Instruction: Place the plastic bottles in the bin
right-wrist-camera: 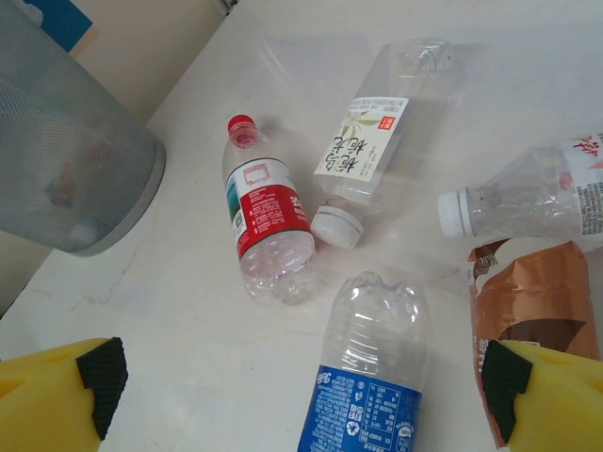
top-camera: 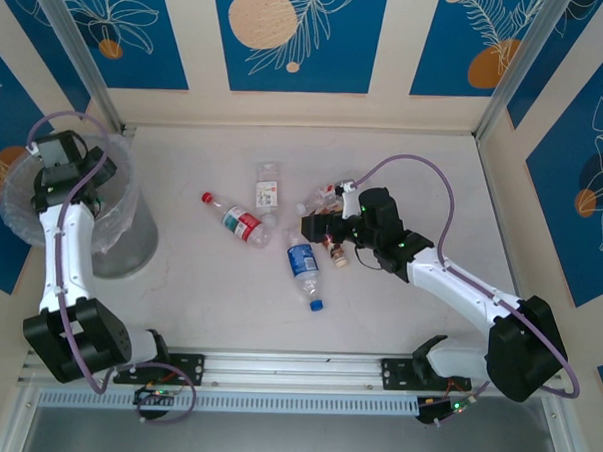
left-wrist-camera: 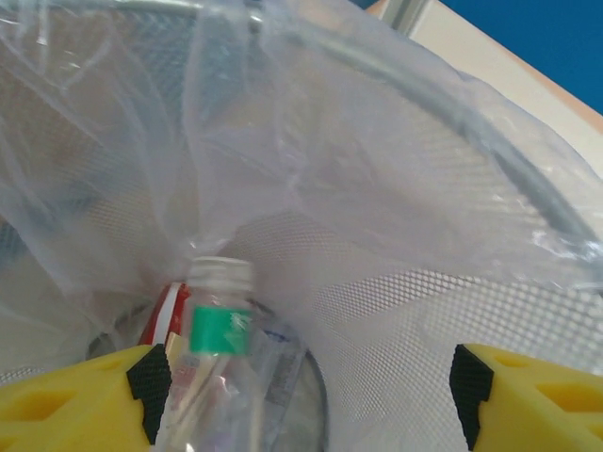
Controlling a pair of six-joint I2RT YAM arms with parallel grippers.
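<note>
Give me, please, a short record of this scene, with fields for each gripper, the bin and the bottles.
left gripper: open, above the bin
inside bin: green-label bottle, below the open jaws
right gripper: open, over the blue-label bottle
table: five bottles lying on it

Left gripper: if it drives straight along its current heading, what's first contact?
Most likely the clear bottle with the green band, lying just ahead of the open left gripper, off to one side of the gap. Beyond it is the bag-lined mesh of the bin. Depth is hard to judge.
</note>
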